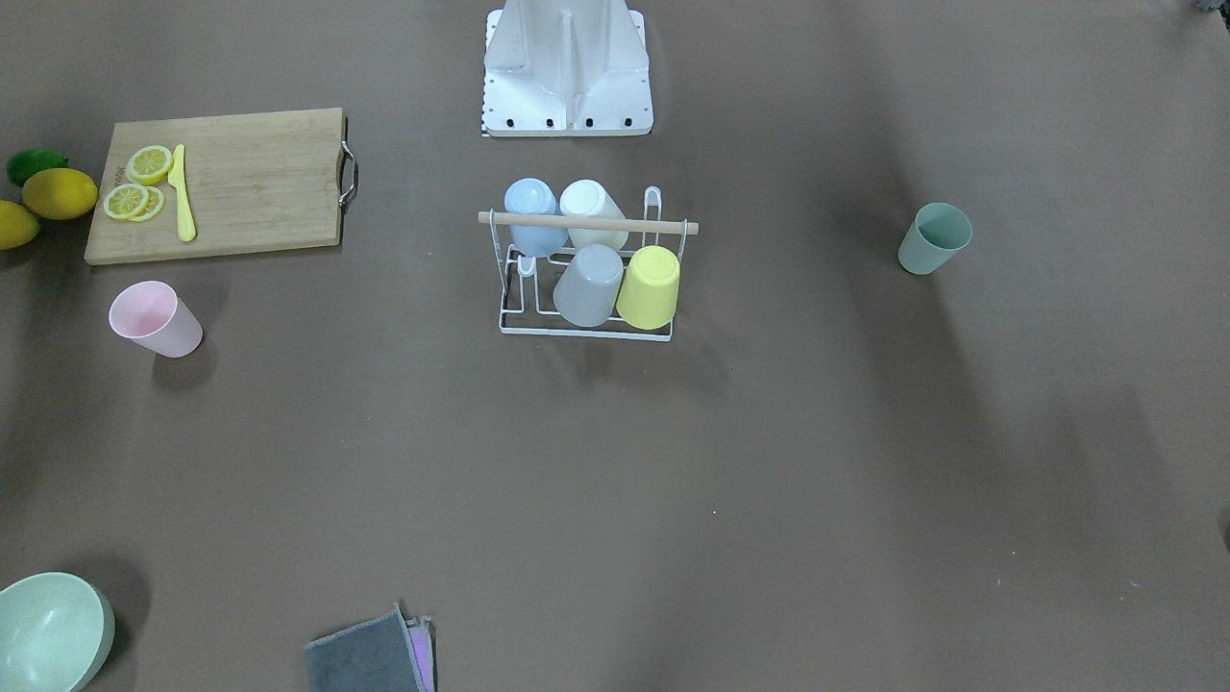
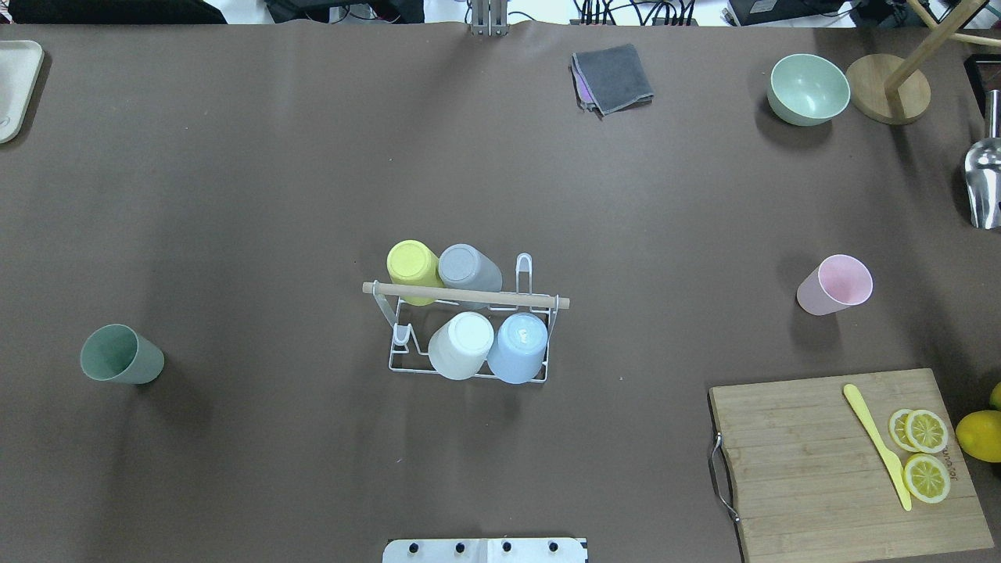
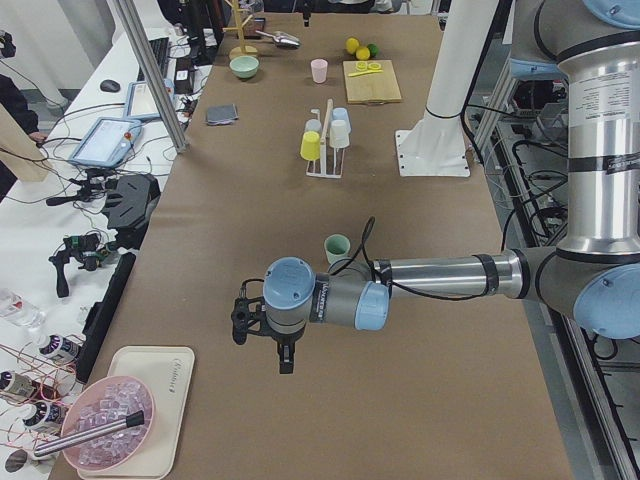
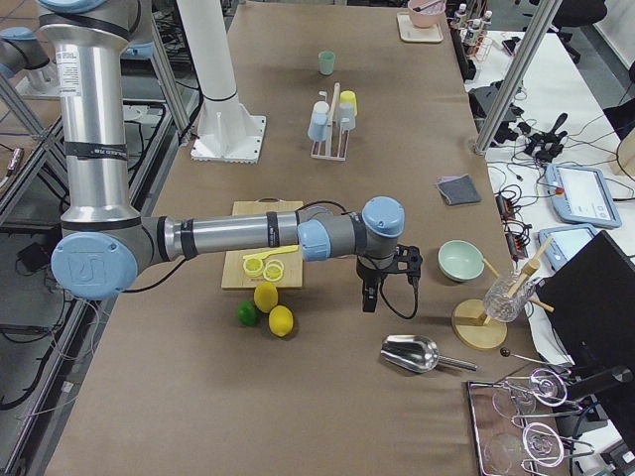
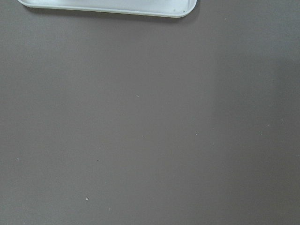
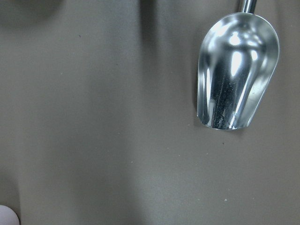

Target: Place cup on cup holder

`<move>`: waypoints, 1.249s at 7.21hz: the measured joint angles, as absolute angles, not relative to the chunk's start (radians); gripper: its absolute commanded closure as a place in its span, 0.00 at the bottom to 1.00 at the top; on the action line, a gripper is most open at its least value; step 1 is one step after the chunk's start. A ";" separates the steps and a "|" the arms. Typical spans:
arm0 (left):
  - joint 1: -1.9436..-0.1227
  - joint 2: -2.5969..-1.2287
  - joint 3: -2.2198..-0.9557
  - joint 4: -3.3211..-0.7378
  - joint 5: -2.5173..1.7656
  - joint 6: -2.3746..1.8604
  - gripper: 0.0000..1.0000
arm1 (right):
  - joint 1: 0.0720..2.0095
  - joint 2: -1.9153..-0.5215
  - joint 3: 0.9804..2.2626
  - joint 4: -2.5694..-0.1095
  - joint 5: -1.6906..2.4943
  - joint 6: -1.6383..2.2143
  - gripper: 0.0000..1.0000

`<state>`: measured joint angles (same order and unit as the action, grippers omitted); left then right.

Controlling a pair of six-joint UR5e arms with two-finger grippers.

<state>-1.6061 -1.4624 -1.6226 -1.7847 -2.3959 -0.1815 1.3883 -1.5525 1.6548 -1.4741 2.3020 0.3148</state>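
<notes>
The cup holder (image 2: 469, 295), a white wire rack with a wooden dowel across its top, stands mid-table and also shows in the front view (image 1: 586, 223). Several cups sit upside down on its prongs: yellow (image 2: 412, 267), grey (image 2: 468, 268), white (image 2: 463, 344) and blue (image 2: 519, 346). A green cup (image 2: 121, 356) stands upright on the table far to the rack's left. A pink cup (image 2: 835, 285) stands to its right. My left gripper (image 3: 262, 345) hangs over bare table beyond the green cup (image 3: 337, 248); it is open. My right gripper (image 4: 389, 288) hangs near the lemons; it is open.
A cutting board (image 2: 848, 461) with lemon slices (image 2: 926, 453) and a yellow knife (image 2: 876, 442) lies front right, whole lemons (image 2: 981, 435) beside it. A green bowl (image 2: 808, 88), grey cloth (image 2: 612, 77), wooden stand (image 2: 887, 98) and metal scoop (image 6: 236, 75) lie at the far right. A white tray (image 5: 108, 5) lies far left.
</notes>
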 measured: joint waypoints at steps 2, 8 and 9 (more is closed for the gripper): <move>-1.606 -1.467 -1.627 -1.778 -2.392 -0.187 0.02 | 1.390 -1.552 1.659 -1.472 2.304 0.312 0.00; -1.562 -1.841 -1.352 -1.575 -2.385 -0.190 0.02 | 1.378 -1.505 1.654 -1.536 2.358 0.313 0.01; -1.535 -1.888 -1.304 -1.562 -2.372 -0.190 0.02 | 1.357 -1.465 1.651 -1.585 2.365 0.313 0.02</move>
